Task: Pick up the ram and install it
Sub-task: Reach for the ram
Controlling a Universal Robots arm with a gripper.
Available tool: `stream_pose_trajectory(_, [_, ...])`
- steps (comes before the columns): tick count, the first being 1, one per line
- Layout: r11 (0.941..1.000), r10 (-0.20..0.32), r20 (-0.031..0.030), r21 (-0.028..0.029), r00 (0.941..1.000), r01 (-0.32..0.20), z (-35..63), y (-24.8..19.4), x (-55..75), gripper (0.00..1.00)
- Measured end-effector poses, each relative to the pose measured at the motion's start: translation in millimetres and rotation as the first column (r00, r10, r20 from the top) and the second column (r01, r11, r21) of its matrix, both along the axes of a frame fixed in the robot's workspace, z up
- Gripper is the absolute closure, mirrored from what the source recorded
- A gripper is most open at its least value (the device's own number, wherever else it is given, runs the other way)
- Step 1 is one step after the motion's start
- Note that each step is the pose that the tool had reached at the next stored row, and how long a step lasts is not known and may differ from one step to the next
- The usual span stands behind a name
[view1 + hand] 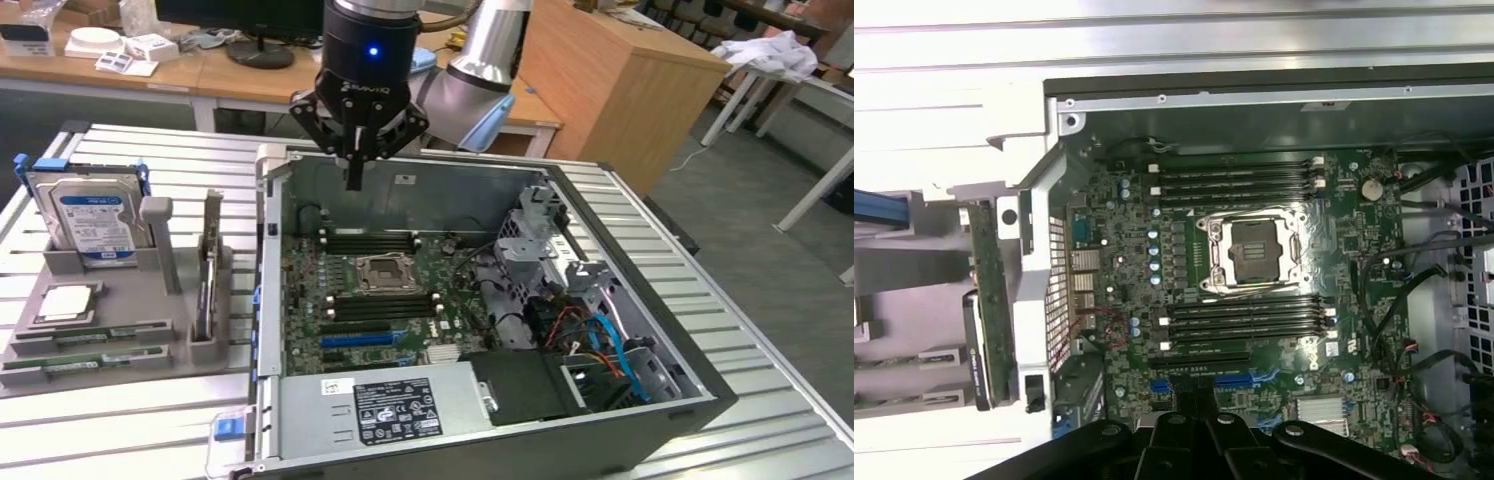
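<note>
Exterior view: the gripper (354,182) hangs tips-down with its fingers (348,160) pressed together into one narrow point, and nothing can be seen clamped between them. The tips sit above the motherboard in the open computer case (694,395), before its inner back wall, near the CPU socket (386,270) and the nearer memory slots; whether they touch anything cannot be told. The ram (96,334) is well apart from the fingers, off to the exterior view's left, lying flat in a slot of the gray holder (134,385) outside the case, with a matching green stick (74,365) just beside it. Its chips are too small to make out, and the matching stick's outer end meets the picture's edge. From the wrist view the gripper (1194,408) shows as black linkages meeting in a closed stem over the motherboard (1114,300). A hard drive (94,215) stands upright at the holder's far end.
</note>
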State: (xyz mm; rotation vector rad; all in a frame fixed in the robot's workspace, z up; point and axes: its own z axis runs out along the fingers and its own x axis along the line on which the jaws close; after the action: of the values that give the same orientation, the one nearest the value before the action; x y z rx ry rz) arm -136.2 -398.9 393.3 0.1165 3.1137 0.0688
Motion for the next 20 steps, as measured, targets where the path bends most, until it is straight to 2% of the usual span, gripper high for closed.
stream_pose_trajectory(12, [1.0000,0.000,-0.0001,0.0000,1.0000,0.000,-0.1,0.0,-22.8,0.89])
stream_pose_trajectory(20, [1.0000,0.000,-0.0027,0.0000,1.0000,0.000,-0.4,0.0,-37.8,0.89])
